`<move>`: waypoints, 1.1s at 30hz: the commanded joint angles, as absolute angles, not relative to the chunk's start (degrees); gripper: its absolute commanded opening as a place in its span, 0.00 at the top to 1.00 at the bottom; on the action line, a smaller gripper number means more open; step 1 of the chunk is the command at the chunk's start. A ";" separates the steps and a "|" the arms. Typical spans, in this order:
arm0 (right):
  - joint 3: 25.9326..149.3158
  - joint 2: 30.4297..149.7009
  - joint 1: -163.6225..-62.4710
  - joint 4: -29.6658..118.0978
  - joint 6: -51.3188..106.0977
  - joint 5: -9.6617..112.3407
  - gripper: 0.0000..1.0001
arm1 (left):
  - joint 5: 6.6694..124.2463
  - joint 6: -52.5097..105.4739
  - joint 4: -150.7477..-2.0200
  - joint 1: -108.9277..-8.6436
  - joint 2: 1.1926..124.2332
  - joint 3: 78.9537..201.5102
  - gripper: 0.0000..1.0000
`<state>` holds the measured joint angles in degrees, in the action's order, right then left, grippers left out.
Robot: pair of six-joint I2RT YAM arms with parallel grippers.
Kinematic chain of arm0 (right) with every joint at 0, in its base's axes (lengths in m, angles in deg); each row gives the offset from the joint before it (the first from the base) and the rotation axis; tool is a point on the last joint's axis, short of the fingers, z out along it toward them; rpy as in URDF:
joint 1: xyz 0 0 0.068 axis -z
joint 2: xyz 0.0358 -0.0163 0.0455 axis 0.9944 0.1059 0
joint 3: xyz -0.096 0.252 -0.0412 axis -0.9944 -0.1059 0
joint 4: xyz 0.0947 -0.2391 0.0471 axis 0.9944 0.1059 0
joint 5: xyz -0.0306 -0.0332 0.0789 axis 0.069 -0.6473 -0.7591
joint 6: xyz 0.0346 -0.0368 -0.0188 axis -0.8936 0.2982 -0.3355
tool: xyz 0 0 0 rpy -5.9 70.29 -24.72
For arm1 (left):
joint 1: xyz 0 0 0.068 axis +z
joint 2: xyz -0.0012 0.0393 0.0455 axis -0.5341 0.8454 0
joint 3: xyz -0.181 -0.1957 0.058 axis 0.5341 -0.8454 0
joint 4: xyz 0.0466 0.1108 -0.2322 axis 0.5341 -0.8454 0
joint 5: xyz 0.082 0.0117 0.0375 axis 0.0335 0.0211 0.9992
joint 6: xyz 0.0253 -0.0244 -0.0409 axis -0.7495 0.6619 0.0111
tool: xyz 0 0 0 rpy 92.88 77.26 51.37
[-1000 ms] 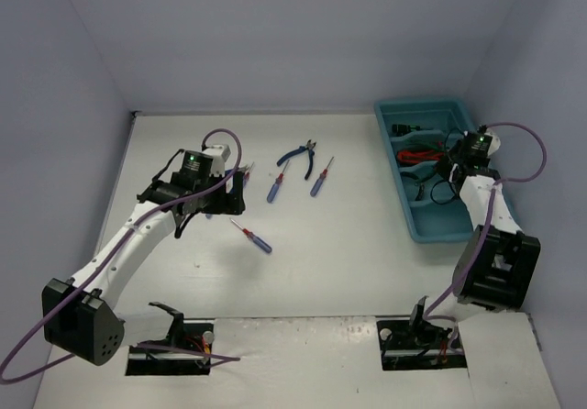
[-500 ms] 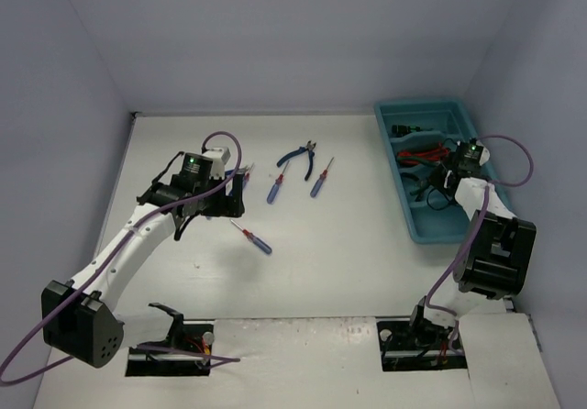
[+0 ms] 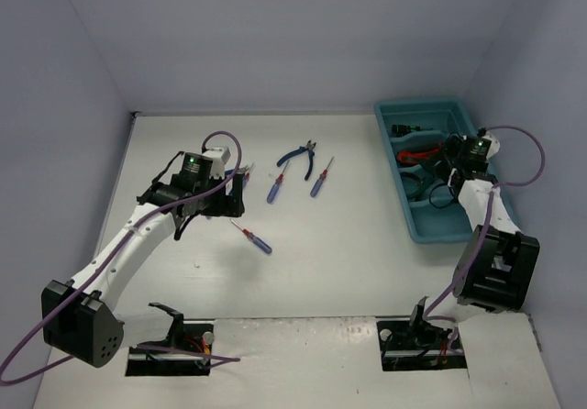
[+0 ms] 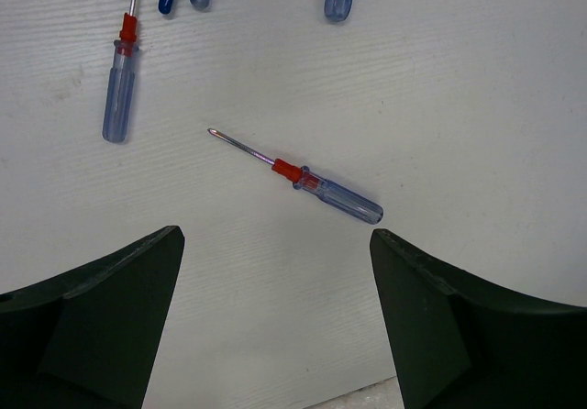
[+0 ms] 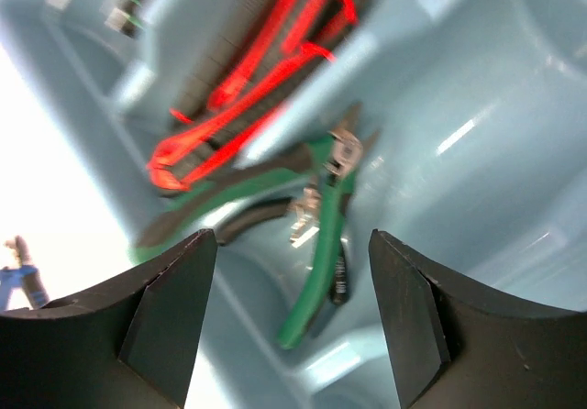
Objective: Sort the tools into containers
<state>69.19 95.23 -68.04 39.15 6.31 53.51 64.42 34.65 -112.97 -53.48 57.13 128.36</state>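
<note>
The teal tray stands at the right, with red-black tools in a far compartment. My right gripper hangs open over a nearer compartment. Green-handled pliers lie below it, apart from both fingers. On the table lie blue-handled pliers and five blue-handled screwdrivers. My left gripper is open above the table, just short of the nearest screwdriver, with nothing between its fingers.
Another screwdriver lies up and to the left in the left wrist view. Grey walls close the table in at the back and on both sides. The tray sits close to the right wall.
My right gripper has gone from shut to open over the tray, and its wrist has shifted a little. The left arm and the tools on the table have not moved.
</note>
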 commanded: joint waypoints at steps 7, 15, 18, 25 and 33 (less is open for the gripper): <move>81.52 90.91 -84.36 43.32 8.82 54.31 0.36 | 64.79 33.90 -111.99 -52.85 59.83 133.40 0.19; 90.50 105.45 -100.55 43.36 9.43 56.99 0.37 | 64.46 33.71 -112.10 -52.82 61.31 135.63 0.20; 94.70 112.77 -104.74 43.36 11.26 58.45 0.37 | 64.49 33.80 -112.76 -52.77 60.69 135.74 0.19; 106.85 127.01 -109.00 43.36 13.81 64.39 0.39 | 64.79 34.06 -115.32 -52.70 57.37 133.80 0.19; 114.79 138.04 -110.31 43.36 11.77 70.07 0.45 | 65.68 33.89 -119.05 -52.65 54.30 132.84 0.19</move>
